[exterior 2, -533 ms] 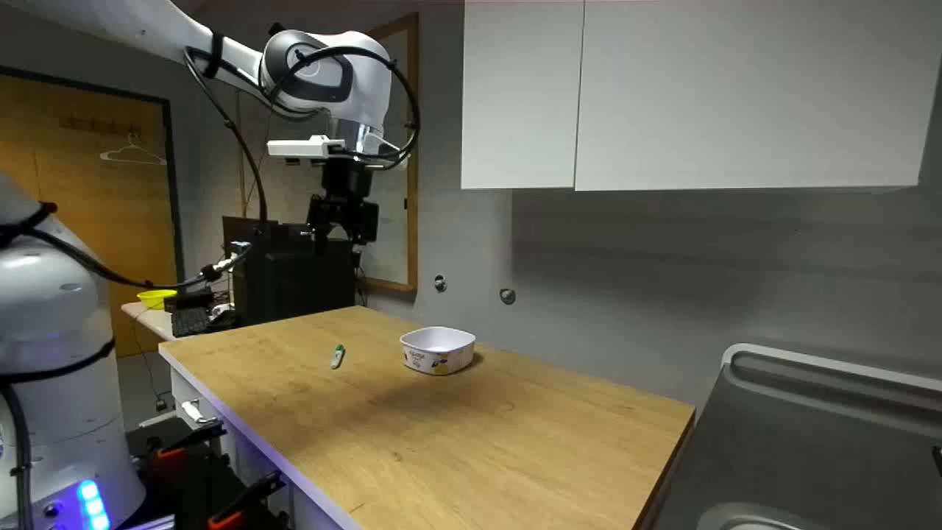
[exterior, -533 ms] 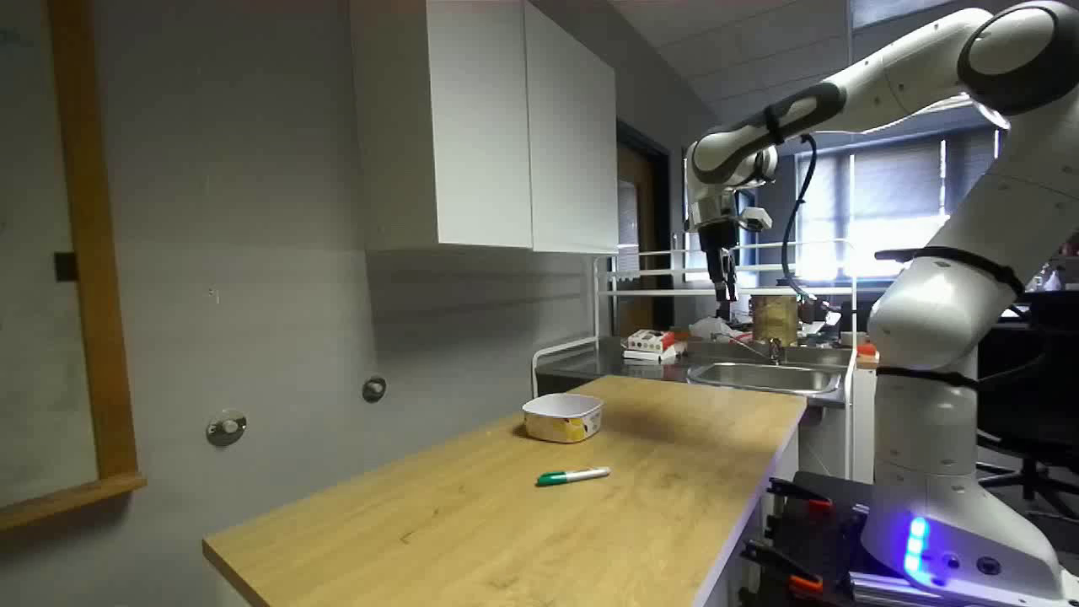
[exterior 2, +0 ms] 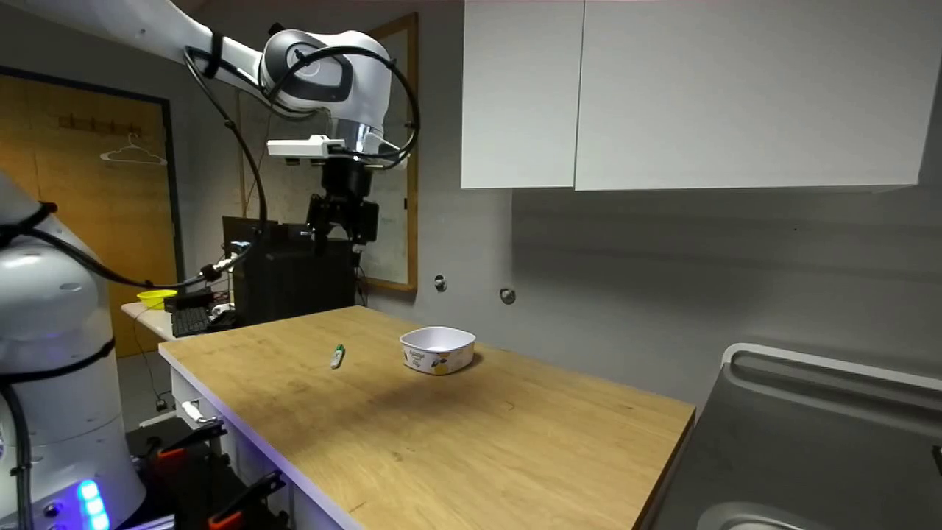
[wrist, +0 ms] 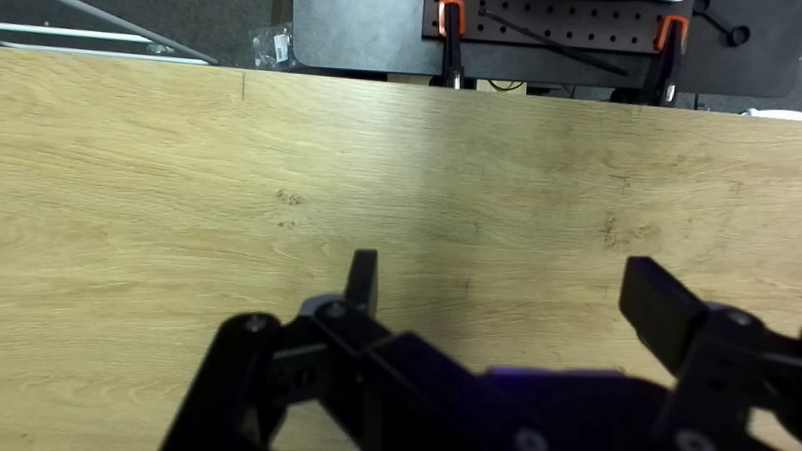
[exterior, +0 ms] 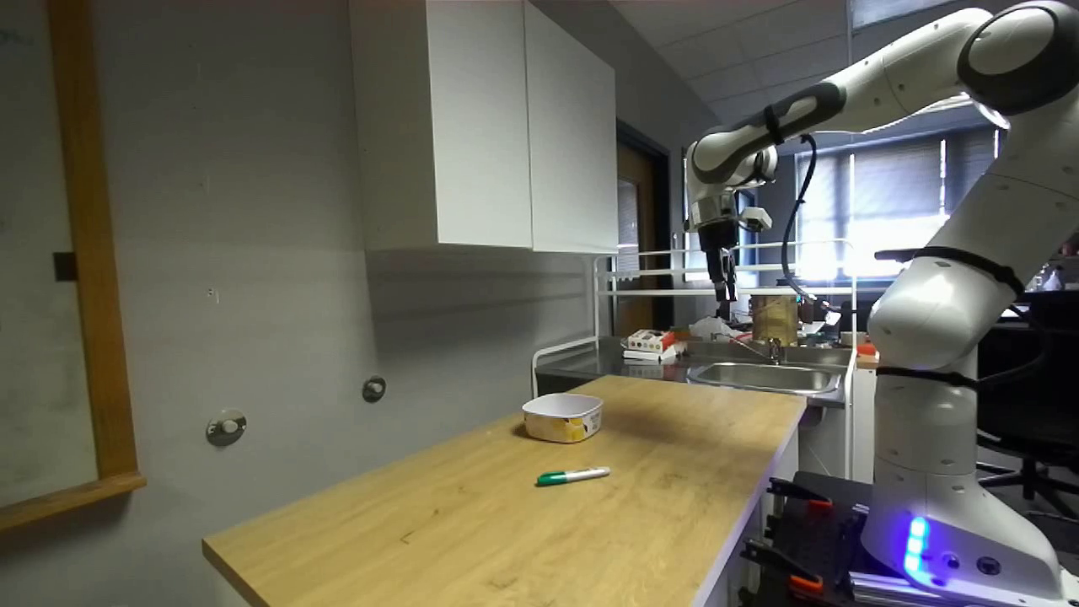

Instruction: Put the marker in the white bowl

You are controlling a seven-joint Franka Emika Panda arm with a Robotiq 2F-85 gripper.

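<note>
My gripper [wrist: 501, 275]: jaws spread wide, holding nothing; wood tabletop [wrist: 156, 207] shows through the gap. I'm up in the air, well higher than the white bowl [exterior 2: 436, 362] and off to one side of it. Marker [exterior 2: 337, 357] is outside the bowl: lying flat on the tabletop, near the bowl, not touching it, to its left in an exterior view. Green at one end, whitish at the other. Bowl sits upright, wall [exterior 2: 589, 294] behind it. Sink [exterior: 763, 378] is past the bowl in an exterior view.
</note>
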